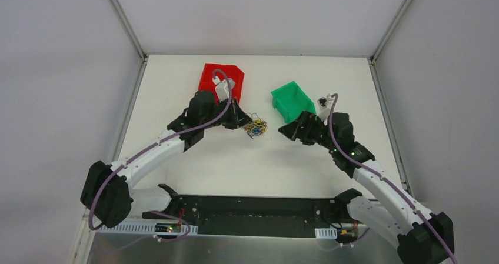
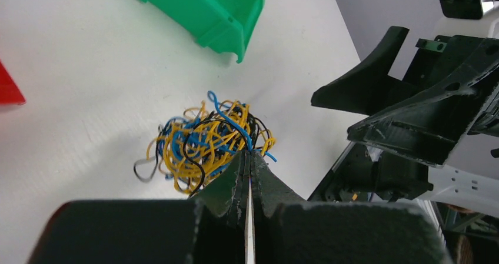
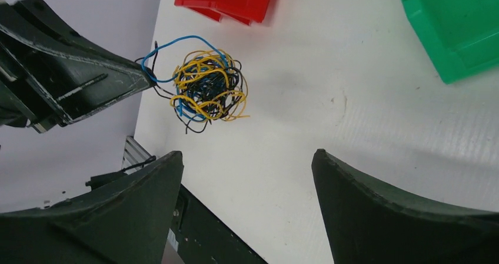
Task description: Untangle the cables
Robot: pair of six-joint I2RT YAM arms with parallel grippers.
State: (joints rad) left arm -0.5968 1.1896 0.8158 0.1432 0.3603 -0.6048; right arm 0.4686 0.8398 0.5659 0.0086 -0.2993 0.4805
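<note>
I have my left hand (image 2: 250, 157) clenched on the cables' (image 2: 200, 146) edge. Right of the cables my right hand (image 3: 247, 155) gapes, released, open counter (image 3: 329, 99) between them, green bin (image 2: 206, 11) farther back.

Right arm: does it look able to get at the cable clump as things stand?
Probably yes. The right claw is open and faces the cables with only bare table between. The left claw grips the clump's far edge, and the green bin sits off to the side.

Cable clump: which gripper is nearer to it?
Left. The left gripper is shut on a strand of the cables; the right gripper hangs open, apart from them, near the green bin.
</note>
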